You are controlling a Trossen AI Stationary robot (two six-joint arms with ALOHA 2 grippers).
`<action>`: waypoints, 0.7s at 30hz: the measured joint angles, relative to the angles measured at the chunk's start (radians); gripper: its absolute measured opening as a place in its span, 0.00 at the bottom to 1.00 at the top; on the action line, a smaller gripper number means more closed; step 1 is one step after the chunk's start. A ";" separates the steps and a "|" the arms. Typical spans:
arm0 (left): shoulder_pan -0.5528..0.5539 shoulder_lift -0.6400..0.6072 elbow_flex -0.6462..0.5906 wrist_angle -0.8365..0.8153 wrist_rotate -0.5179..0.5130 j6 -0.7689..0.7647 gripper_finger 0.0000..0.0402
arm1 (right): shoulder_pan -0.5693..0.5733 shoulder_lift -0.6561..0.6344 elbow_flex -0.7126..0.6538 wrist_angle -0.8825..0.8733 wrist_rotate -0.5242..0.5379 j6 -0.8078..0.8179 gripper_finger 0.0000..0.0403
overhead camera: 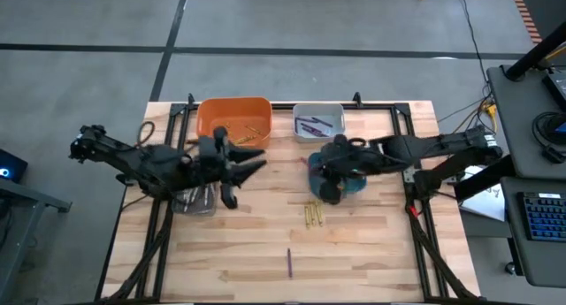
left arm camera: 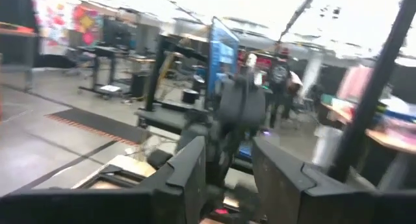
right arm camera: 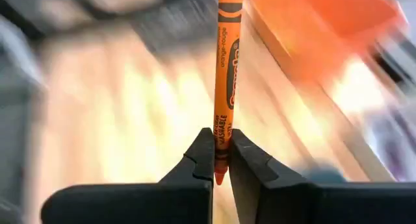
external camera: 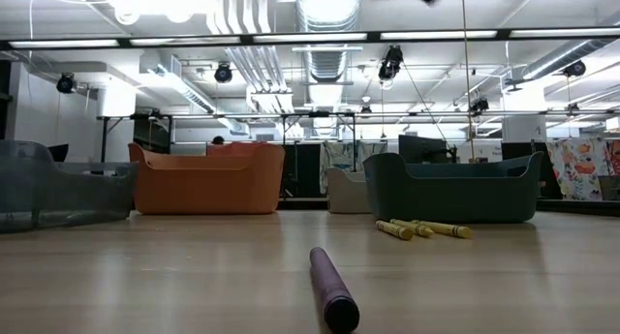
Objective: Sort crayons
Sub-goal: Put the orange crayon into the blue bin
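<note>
My right gripper (overhead camera: 320,186) hovers at the near left rim of the dark teal bin (overhead camera: 347,179) and is shut on an orange crayon (right arm camera: 227,55). My left gripper (overhead camera: 248,162) is open and empty (left arm camera: 227,178), held level just in front of the orange bin (overhead camera: 234,118), which holds yellow crayons. A small grey bin (overhead camera: 318,121) holds purple crayons. Three yellow crayons (overhead camera: 312,215) lie side by side on the table, and they also show in the low view (external camera: 421,227). One purple crayon (overhead camera: 288,263) lies near the front edge, and it also shows in the low view (external camera: 331,290). My right gripper pinches the orange crayon between its two fingers, on the paper wrap close to the pointed end (right arm camera: 223,130). The point (right arm camera: 220,177) sits back between the fingers. The crayon runs along the fingers and sticks out straight past their tips, clear of the table.
A clear grey bin (overhead camera: 196,199) stands under my left arm at the table's left, and it also shows in the low view (external camera: 48,184). Bare wood (overhead camera: 371,252) lies around the loose crayons toward the front edge. Black frame rails run along the table's sides.
</note>
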 joint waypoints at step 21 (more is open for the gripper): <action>-0.030 -0.054 0.000 -0.075 -0.065 -0.095 0.28 | -0.206 0.177 -0.253 -0.337 -0.034 -0.440 0.03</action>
